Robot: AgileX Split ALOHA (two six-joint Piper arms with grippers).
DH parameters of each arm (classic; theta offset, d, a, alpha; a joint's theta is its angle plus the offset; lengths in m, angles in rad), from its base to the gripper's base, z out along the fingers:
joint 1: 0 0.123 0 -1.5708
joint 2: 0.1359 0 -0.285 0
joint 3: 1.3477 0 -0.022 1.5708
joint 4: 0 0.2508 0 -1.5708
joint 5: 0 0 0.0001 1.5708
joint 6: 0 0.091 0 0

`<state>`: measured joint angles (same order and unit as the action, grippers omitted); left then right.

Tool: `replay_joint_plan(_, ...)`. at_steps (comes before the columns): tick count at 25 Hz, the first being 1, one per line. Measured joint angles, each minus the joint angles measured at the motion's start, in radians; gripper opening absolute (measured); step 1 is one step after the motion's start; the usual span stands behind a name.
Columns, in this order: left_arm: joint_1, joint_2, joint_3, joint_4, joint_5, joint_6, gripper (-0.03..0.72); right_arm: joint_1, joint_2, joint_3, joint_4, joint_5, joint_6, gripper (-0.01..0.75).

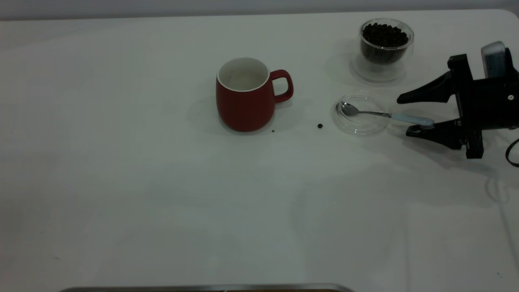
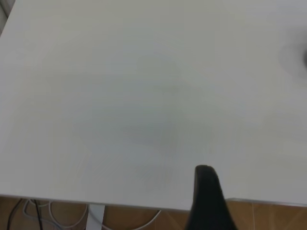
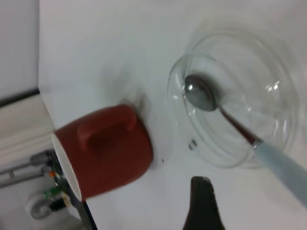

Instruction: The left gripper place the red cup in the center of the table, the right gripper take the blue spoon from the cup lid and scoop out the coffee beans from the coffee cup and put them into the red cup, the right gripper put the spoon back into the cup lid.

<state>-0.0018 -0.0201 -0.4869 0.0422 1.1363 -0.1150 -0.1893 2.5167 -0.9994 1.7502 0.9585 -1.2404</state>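
The red cup [image 1: 243, 101] stands upright and alone near the middle of the table, handle toward the right arm; it also shows in the right wrist view [image 3: 105, 148]. The blue-handled spoon [image 1: 381, 114] lies with its bowl in the clear cup lid [image 1: 357, 125] and its handle sticking out toward the right arm. My right gripper [image 1: 403, 115] is open, low over the table, with the handle's end between its fingers close to the nearer one. The glass coffee cup [image 1: 385, 42] full of beans stands behind the lid. Of my left gripper only one finger [image 2: 206, 191] shows, over bare table near its edge.
A loose coffee bean [image 1: 320, 126] lies between the red cup and the lid, and a small crumb [image 1: 273, 131] lies by the cup's base. A metal edge [image 1: 202, 288] runs along the table's front.
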Motion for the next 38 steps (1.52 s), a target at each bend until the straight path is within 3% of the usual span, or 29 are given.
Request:
replay_joint_plan(4,0.0,0.0,0.0,0.0,0.0,0.0,0.561,0.014,-0.029,0.0,-0.061,-0.02,0.009,0.585)
replay_joint_plan(13,0.0,0.0,0.0,0.0,0.0,0.0,0.561,0.032,-0.121,0.002,-0.227,-0.202,0.063,0.585)
replay_joint_plan(22,0.0,0.0,0.0,0.0,0.0,0.0,0.561,0.032,-0.228,0.003,-0.266,-0.207,0.063,0.585)
replay_joint_plan(30,0.0,0.0,0.0,0.0,0.0,0.0,0.561,0.032,-0.327,0.011,-0.336,-0.284,0.064,0.585)
replay_joint_plan(38,0.0,0.0,0.0,0.0,0.0,0.0,0.561,0.119,-0.583,0.012,-0.43,-0.289,0.077,0.585)
